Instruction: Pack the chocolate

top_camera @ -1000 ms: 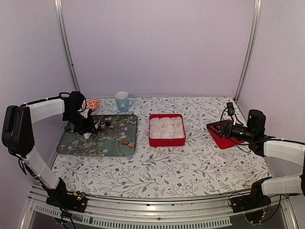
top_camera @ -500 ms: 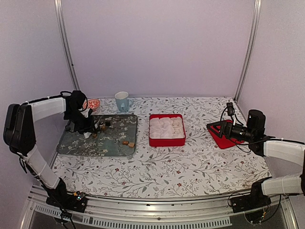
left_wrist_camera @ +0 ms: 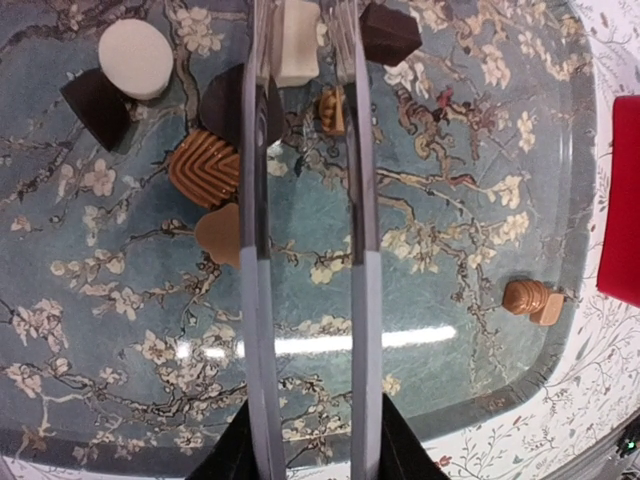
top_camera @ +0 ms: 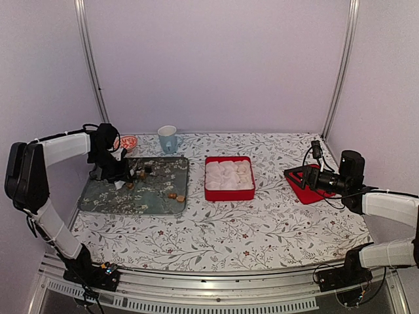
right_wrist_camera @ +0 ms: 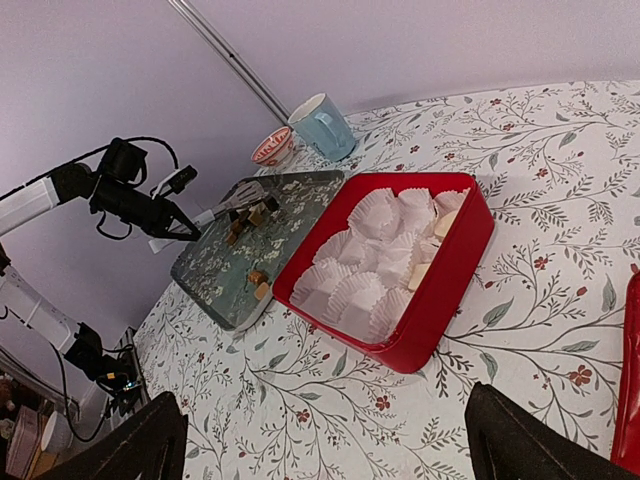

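Observation:
Several chocolates lie on the blue blossom tray [left_wrist_camera: 450, 220]: a white disc [left_wrist_camera: 136, 58], dark pieces [left_wrist_camera: 95, 100], a ribbed brown one [left_wrist_camera: 205, 165], and a brown and tan pair [left_wrist_camera: 528, 298] near the tray's right rim. My left gripper [left_wrist_camera: 310, 450] is shut on metal tongs [left_wrist_camera: 255, 300], whose arms stand apart around a white piece [left_wrist_camera: 297, 45] and a small tan one [left_wrist_camera: 333, 108]. It shows over the tray's far left in the top view [top_camera: 121, 171]. The red box [top_camera: 229, 178] of white paper cups holds two pale pieces [right_wrist_camera: 445, 222]. My right gripper [right_wrist_camera: 325, 440] is open and empty.
A blue cup [top_camera: 167, 139] and a small red-patterned bowl [top_camera: 127, 142] stand behind the tray. A red lid [top_camera: 302, 186] lies at the right, under my right gripper [top_camera: 308, 178]. A flowered cloth covers the table.
My left wrist has shifted slightly over the tray's far left corner. The right arm, box and chocolates have not moved.

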